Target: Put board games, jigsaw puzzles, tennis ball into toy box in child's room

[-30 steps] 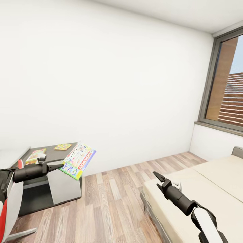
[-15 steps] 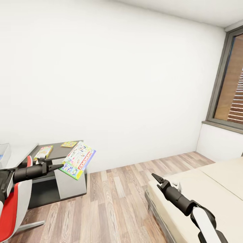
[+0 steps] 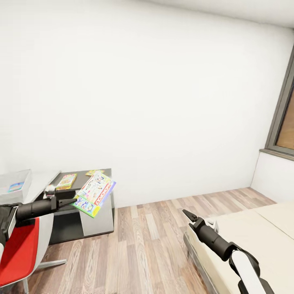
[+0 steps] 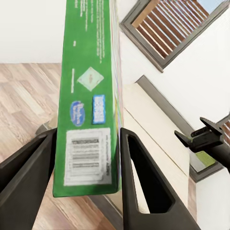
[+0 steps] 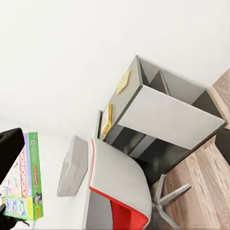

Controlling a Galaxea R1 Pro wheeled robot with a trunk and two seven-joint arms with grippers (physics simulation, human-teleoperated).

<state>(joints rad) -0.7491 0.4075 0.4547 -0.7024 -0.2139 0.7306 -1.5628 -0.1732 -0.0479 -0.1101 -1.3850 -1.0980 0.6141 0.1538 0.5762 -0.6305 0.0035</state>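
My left gripper (image 3: 72, 201) is shut on a white-green-blue board game (image 3: 94, 194), held tilted in the air; its green edge sits between the fingers (image 4: 85, 115). The table (image 3: 83, 179) stands at the left against the white wall. On its dark wing lie a yellow-green-red board game (image 3: 66, 181) (image 5: 106, 120) and one jigsaw puzzle (image 3: 94, 172) (image 5: 123, 81). The light-grey toy box (image 3: 14, 181) (image 5: 72, 165) rests on the lighter top. My right gripper (image 3: 184, 212) (image 4: 194, 134) hovers over the bed's corner (image 3: 253, 241), fingers apart and empty. The tennis ball is out of view.
A red-and-white swivel chair (image 3: 20, 249) (image 5: 115, 191) stands in front of the table, under my left arm. Wood-plank floor (image 3: 139, 245) lies open between table and bed. A grey-framed window (image 3: 283, 122) is at the far right.
The head view has swung left: the table and toy box come further into the picture, window and bed slide off right. Both arms keep their pose, the left still holding the game.
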